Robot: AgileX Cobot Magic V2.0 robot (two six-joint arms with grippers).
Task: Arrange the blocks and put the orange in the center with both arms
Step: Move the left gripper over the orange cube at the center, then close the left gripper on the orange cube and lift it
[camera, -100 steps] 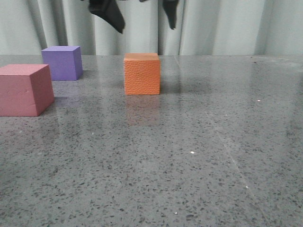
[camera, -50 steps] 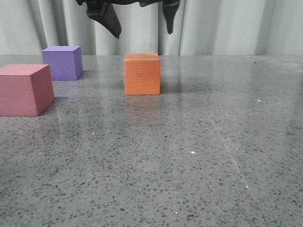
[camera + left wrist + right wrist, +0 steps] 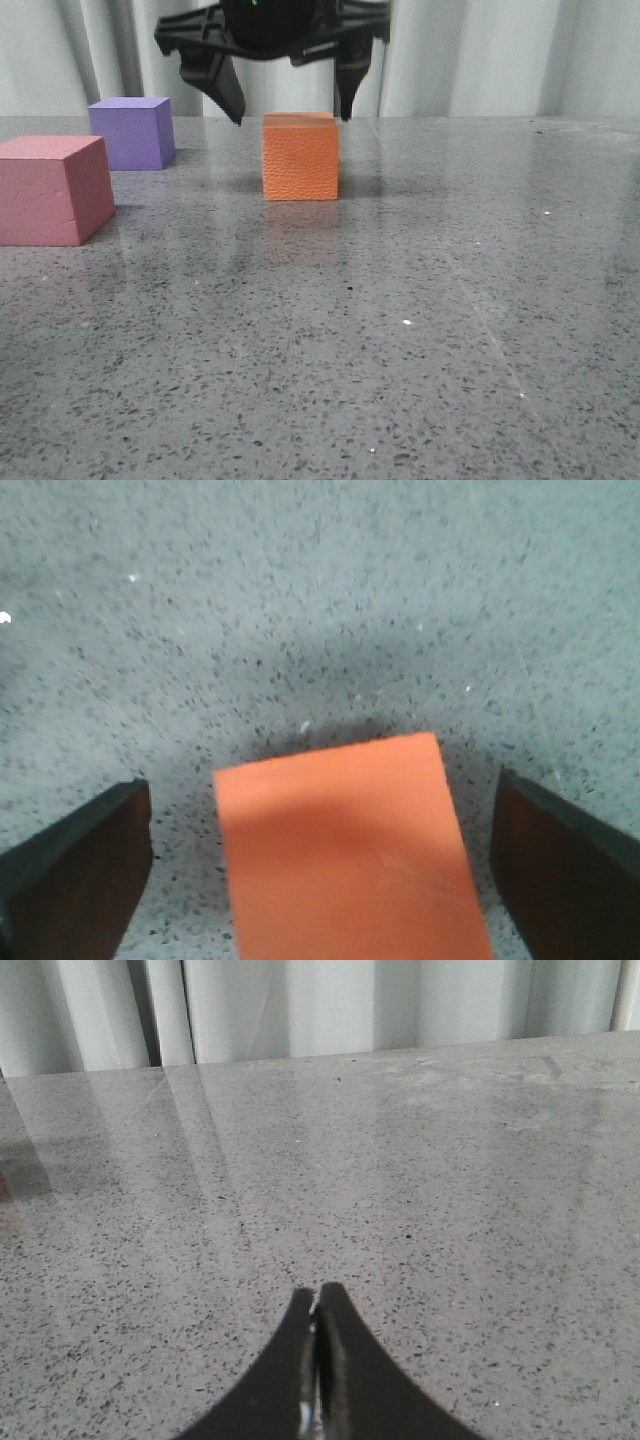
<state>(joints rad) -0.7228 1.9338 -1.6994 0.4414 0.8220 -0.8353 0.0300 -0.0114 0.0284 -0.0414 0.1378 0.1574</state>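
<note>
Speckled grey stone table (image 3: 420,330), polished and faintly reflective, backed by pale pleated curtains (image 3: 480,55). Item: orange cube (image 3: 300,157), standing near centre, toward twelve o'clock. Left gripper (image 3: 290,108) hangs directly above it, jaws spread wider than the cube, holding nothing; the wrist view shows a finger on either side with gaps both ways. Right gripper (image 3: 318,1305) pressed closed, empty, over bare table. Purple cube (image 3: 131,132) at ten o'clock; pinkish-red cube (image 3: 53,189) at nine o'clock, well apart from the orange. Handling note: descend straight, keep cube centred between fingers, close only once fingertips reach mid-height of its sides.
</note>
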